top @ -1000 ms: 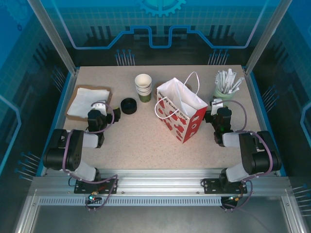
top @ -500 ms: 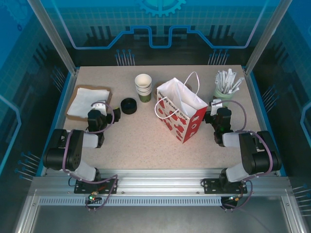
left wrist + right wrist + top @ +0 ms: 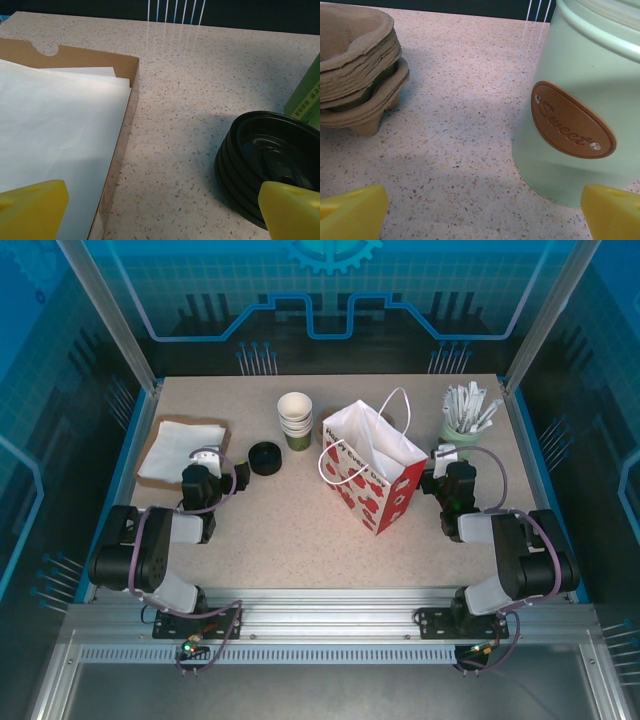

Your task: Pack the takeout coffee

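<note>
Takeout coffee: we are not able to tell its position. The inside of the white paper bag with red print (image 3: 372, 475) is reading only as white, and the bag is hiding the table behind it.

In the left wrist view, a green paper wall (image 3: 306, 95) is being cut off by the right edge; we cannot tell which cup it belongs to. The round black plastic lid (image 3: 270, 165) is lying just in front of it, partly covered by one yellow fingertip (image 3: 290, 210). The left gripper (image 3: 161, 210) is holding its fingers wide apart, between the lid and the brown cardboard tray of white paper sheets (image 3: 131, 95).

The right gripper (image 3: 482, 212) is also standing spread, between the pale green tin labelled "Sweet" (image 3: 580, 100) and the stacked brown pulp cup carriers (image 3: 355, 65), both cropped.

The stack of white-rimmed green cups (image 3: 295, 420) is standing near the lid. Everything is resting on the speckled beige table (image 3: 280, 530), which blue patterned panels (image 3: 320, 300) are enclosing.
</note>
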### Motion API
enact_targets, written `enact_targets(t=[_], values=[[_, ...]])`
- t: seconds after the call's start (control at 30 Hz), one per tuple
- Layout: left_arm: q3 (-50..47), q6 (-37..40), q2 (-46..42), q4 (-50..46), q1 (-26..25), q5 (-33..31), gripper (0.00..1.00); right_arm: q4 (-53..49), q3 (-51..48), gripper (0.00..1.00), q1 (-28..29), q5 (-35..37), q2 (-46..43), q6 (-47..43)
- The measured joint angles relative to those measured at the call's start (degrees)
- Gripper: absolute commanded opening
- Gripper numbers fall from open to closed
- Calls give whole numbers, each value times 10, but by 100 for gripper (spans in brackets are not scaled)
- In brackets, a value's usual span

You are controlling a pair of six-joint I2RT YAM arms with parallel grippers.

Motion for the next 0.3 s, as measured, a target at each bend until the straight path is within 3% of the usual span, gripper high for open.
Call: enact_targets(t=[0.3], values=[[0, 0, 0, -4, 0, 0, 99, -3, 0, 100, 0, -13, 0, -2]])
